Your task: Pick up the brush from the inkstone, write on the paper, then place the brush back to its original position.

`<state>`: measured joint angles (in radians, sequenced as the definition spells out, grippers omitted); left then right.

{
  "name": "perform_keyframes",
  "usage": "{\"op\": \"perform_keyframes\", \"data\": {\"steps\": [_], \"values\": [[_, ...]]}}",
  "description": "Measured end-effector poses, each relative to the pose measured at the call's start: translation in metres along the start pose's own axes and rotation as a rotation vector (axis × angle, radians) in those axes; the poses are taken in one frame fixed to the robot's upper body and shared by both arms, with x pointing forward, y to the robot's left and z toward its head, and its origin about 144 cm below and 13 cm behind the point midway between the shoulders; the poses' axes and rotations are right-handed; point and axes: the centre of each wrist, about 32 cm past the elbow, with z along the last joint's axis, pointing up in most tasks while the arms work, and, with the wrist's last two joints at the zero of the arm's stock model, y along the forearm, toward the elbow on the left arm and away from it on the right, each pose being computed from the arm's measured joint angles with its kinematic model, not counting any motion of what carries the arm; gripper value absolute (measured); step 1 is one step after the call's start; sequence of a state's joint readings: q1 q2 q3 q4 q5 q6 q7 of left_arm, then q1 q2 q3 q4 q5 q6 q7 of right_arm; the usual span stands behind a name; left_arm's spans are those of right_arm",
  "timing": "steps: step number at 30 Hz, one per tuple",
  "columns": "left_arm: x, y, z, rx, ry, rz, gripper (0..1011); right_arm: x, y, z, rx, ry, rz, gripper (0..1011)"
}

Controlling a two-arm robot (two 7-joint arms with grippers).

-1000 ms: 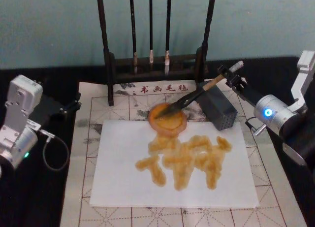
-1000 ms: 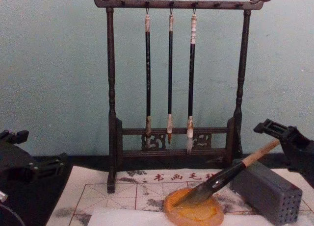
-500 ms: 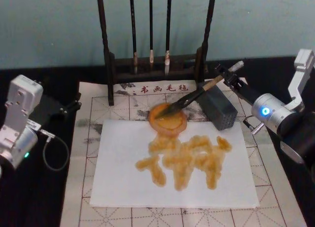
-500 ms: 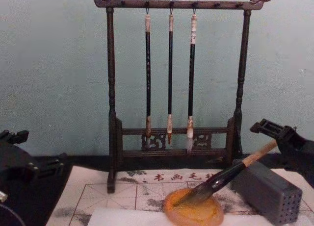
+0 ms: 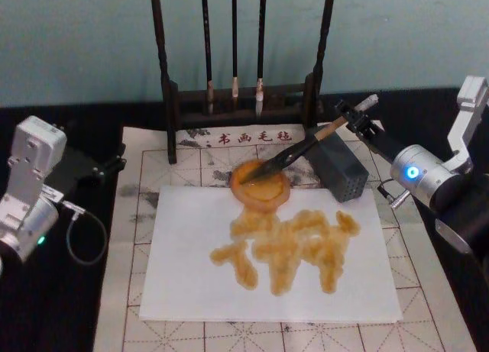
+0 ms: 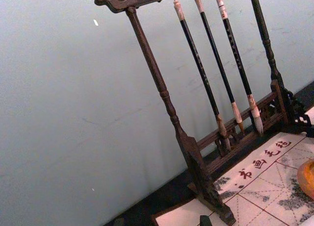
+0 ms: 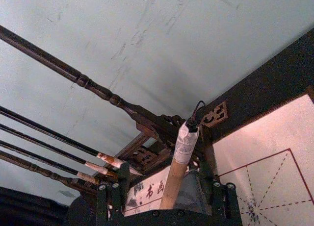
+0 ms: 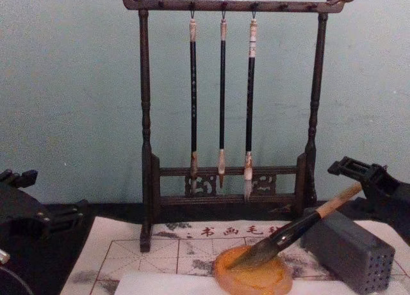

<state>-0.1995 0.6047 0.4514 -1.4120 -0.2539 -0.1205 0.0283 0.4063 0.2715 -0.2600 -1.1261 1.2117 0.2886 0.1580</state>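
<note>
From the head view, the large calligraphy brush (image 5: 302,150), tan in the shaft and black in its thick lower part, lies tilted with its dark tuft on the round, glossy orange-amber inkstone (image 5: 267,193) and its shaft leaning across the top of a grey rectangular block with small holes (image 5: 341,171). The inkstone sits at the far edge of the white sheet of paper (image 5: 187,268), which bears broad amber strokes (image 5: 294,245) and lies on a beige mat with red grid lines (image 5: 130,298). The right gripper (image 5: 354,112) is at the upper end of the shaft, behind the block. The left gripper (image 5: 107,167) is parked at the left, off the mat; how it stands I cannot tell. The left wrist view looks at a dark wooden rack (image 6: 171,118) with three thin dark brushes (image 6: 223,79) hanging from it, the mat's red characters below. In the right wrist view the whitish end cap (image 7: 187,138) and tan shaft run up between the two fingers (image 7: 221,199), which are spread wide with a gap on each side, so the jaws are apart and hold nothing. From the chest view, the brush slopes up from the inkstone over the block's far corner, its end just beside the right gripper.
</note>
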Motion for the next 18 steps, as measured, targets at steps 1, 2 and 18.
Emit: {"op": "perform_keyframes", "data": {"steps": [1, 2, 18], "values": [[0.0000, 0.0000, 0.0000, 0.000, 0.000, 0.000, 1001, 0.0000, 0.0000, 0.0000, 0.000, 0.000, 0.000, 908], [0.0000, 0.0000, 0.0000, 0.000, 0.000, 0.000, 1001, 0.0000, 0.0000, 0.0000, 0.000, 0.000, 0.000, 892], [0.0000, 0.0000, 0.0000, 0.000, 0.000, 0.000, 1001, 0.0001, -0.0004, 0.0000, 0.000, 0.000, 0.000, 429]]}}
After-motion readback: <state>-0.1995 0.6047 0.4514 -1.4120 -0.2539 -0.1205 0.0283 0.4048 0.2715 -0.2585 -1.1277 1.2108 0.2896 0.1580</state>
